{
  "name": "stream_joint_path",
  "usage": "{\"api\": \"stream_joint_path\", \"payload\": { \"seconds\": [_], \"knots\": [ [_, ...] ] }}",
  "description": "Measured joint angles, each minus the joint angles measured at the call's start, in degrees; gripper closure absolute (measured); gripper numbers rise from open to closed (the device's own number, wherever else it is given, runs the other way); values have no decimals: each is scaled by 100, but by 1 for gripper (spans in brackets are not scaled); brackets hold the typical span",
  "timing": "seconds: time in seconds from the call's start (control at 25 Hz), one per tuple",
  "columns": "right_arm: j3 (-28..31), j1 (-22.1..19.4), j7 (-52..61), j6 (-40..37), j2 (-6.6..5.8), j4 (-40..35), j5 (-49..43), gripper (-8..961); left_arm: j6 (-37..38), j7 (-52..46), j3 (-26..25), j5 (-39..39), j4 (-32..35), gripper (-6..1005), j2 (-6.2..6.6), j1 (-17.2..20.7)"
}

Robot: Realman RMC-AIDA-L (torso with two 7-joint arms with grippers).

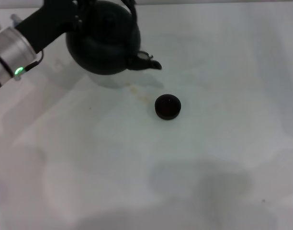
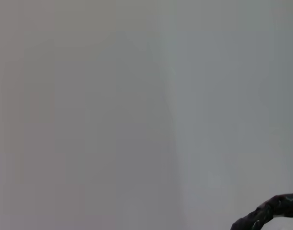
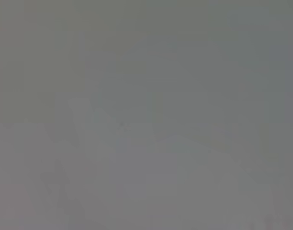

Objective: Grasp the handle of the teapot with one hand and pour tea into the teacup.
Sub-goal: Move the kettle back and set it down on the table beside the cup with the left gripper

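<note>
The matte black teapot (image 1: 104,40) hangs above the white table (image 1: 218,158) at the far left, its shadow beneath it and its short spout (image 1: 149,62) pointing right towards the teacup. My left gripper (image 1: 79,12) reaches in from the left and is shut on the handle (image 1: 132,8), whose top is cut off by the picture's edge. A piece of the rough dark handle (image 2: 271,213) shows in the left wrist view. The tiny dark teacup (image 1: 167,106) stands on the table, nearer and to the right of the spout. My right gripper is out of view.
A faint brownish stain (image 1: 138,93) marks the table between the teapot and the cup. Soft shadows lie across the near part of the table. The right wrist view shows only blank grey.
</note>
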Motion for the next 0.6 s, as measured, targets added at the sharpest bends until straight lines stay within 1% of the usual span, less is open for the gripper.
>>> {"api": "stream_joint_path", "payload": {
  "seconds": [0.04, 0.16, 0.36, 0.6],
  "knots": [
    [0, 11, -9, -9, 0, 0, 0, 109, 53, 51, -11, -260, 102, 866, -10, 158],
    [-1, 21, -16, -71, -4, -54, 0, 109, 65, 114, -14, -405, 206, 866, -11, 248],
    [0, 41, -13, -156, 0, -138, 0, 109, 31, 684, -38, -1285, 826, 866, -14, 596],
    [-1, 110, -6, -169, -10, -159, 0, 108, -63, 1124, -40, -1814, 1281, 866, -27, 832]
  ]
}}
